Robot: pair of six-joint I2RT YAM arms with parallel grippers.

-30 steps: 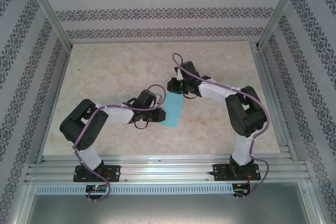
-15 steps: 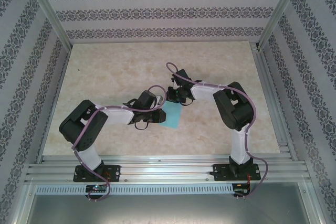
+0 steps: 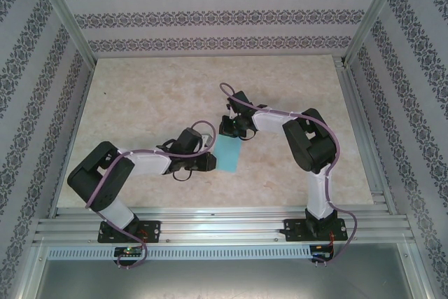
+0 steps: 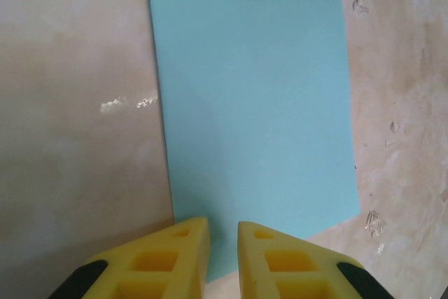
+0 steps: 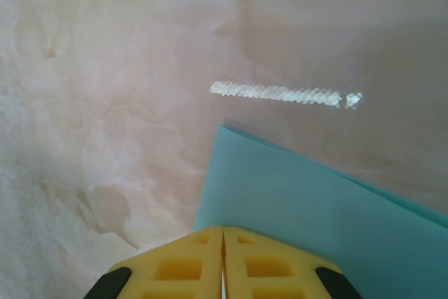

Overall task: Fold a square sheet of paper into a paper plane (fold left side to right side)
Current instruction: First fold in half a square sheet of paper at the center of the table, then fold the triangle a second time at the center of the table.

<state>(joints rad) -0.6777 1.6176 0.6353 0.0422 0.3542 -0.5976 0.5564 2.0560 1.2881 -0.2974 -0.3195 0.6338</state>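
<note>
- Top external view: the square sheet of paper (image 3: 229,153), light blue and seen here as a narrow, slightly tilted rectangle, is laid flat on the marbled tabletop (image 3: 140,96), just below the centre of the frame.
- Same view: the left end effector (image 3: 209,161) is placed at the sheet's left edge, and the right end effector (image 3: 228,131) at its upper edge. The two arms are angled inward from the lower corners of the frame.
- Left wrist view: the sheet (image 4: 252,103) runs from the top edge of the frame down to the yellow fingers (image 4: 178,250) at the bottom centre. The left end effector (image 4: 222,227) is seen nearly closed, with a narrow gap left between its fingers over the sheet's near edge. Whether the paper is pinched cannot be told.
- Right wrist view: the sheet (image 5: 315,208) occupies the lower right of the frame, one corner pointing towards the centre. The right end effector (image 5: 223,232) is seen closed, its fingers (image 5: 182,265) pressed together at the sheet's left edge. A grip on the paper cannot be confirmed.
- Right wrist view: a white glare streak (image 5: 280,92) is reflected on the tabletop (image 5: 105,103) just above the sheet's corner.
</note>
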